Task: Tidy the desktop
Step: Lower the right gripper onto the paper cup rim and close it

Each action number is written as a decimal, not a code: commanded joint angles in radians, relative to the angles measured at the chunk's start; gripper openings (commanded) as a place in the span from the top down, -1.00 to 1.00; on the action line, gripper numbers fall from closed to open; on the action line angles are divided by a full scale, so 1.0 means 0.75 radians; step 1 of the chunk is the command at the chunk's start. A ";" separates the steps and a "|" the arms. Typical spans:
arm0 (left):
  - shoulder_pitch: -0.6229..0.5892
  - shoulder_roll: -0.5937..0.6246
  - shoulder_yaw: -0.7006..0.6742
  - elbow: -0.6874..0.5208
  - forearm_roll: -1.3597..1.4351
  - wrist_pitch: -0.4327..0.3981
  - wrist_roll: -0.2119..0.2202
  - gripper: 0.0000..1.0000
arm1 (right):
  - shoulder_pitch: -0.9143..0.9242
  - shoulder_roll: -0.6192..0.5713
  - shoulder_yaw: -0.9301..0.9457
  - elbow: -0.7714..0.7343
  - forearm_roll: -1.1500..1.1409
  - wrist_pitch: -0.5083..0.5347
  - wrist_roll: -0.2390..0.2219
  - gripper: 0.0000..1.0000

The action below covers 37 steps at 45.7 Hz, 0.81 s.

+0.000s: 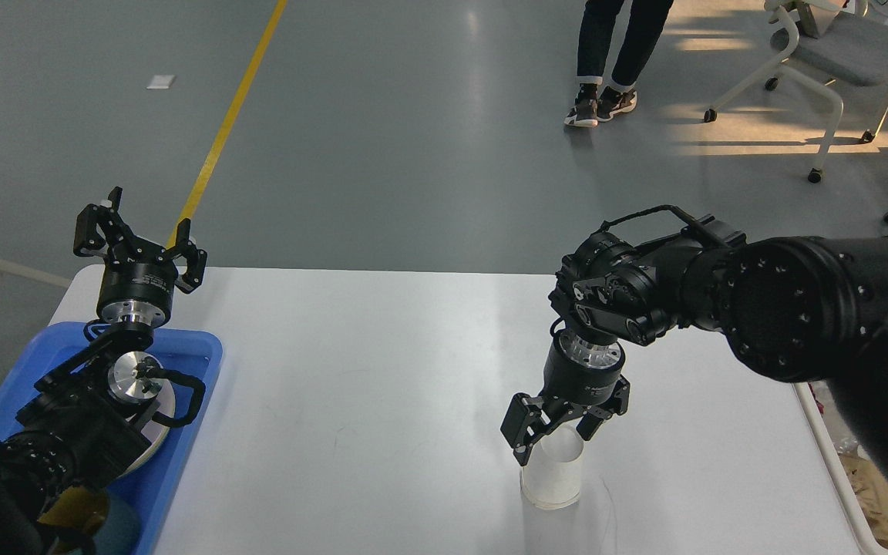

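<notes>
The desktop [351,385] is a wide white tabletop with rounded corners. A white cup [553,478] stands upside down near its front right. My right gripper [553,434] points down over the cup's upturned base, open, with one finger on each side of the base. My left gripper [138,237] is open and empty, raised above the table's far left corner, pointing forward.
A blue plastic tray [182,432] lies at the left edge under my left arm, holding a white plate and other items. A cream-white bin [837,470] with rubbish stands off the right edge. A person's legs [617,54] and a wheeled chair [837,54] are on the floor beyond.
</notes>
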 commanded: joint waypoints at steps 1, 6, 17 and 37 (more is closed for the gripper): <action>0.000 0.000 -0.001 -0.001 0.000 0.000 0.000 -0.93 | -0.008 -0.001 0.000 -0.001 -0.003 -0.010 0.000 -1.00; 0.000 0.000 -0.001 0.001 0.000 0.000 0.000 -0.93 | -0.012 -0.036 0.002 -0.001 -0.001 -0.010 0.000 -1.00; 0.000 0.000 0.001 -0.001 0.000 0.000 0.000 -0.93 | -0.031 -0.038 0.004 0.001 -0.001 -0.012 0.000 -1.00; 0.000 0.000 -0.001 -0.001 0.000 0.000 0.000 -0.93 | -0.031 -0.040 0.012 0.007 0.005 -0.014 0.000 -0.72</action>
